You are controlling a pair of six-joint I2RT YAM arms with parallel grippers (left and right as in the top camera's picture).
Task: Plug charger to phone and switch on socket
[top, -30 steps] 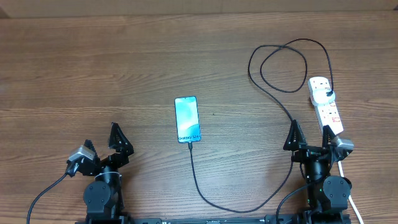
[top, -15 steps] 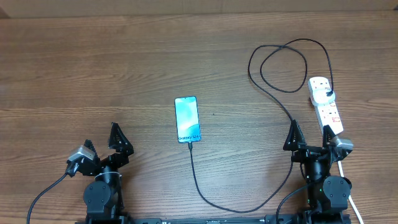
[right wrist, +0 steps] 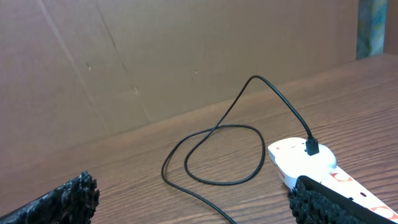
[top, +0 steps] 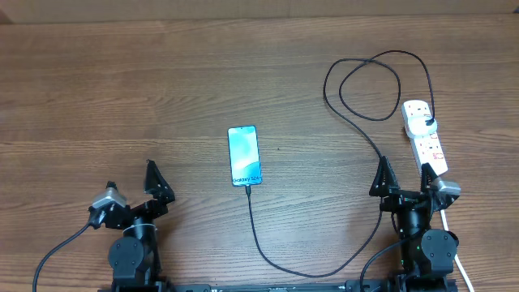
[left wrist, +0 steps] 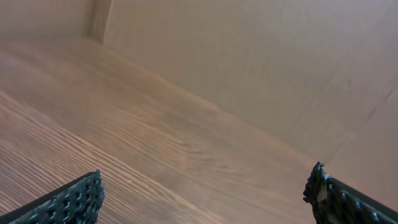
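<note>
The phone (top: pixel 244 156) lies face up mid-table, its "Galaxy S24" text at the near end. The charger's black cable (top: pixel 268 251) has its plug tip (top: pixel 247 189) at the phone's near edge and looks joined to it. The cable curves right, loops at the back, and ends at the white adapter (top: pixel 431 122) seated in the white socket strip (top: pixel 427 146). The strip (right wrist: pixel 298 163), adapter (right wrist: pixel 313 147) and cable loop (right wrist: pixel 217 134) also show in the right wrist view. My left gripper (top: pixel 132 191) (left wrist: pixel 202 205) is open and empty at the near left. My right gripper (top: pixel 403 180) (right wrist: pixel 193 205) is open and empty, just before the strip's near end.
The wooden table (top: pixel 122 89) is backed by a brown cardboard wall (right wrist: pixel 155 56). The strip's thick white cord (top: pixel 462 272) runs off the near right edge beside my right arm.
My left wrist has shifted very slightly. The phone, cable, strip and right arm have not moved.
</note>
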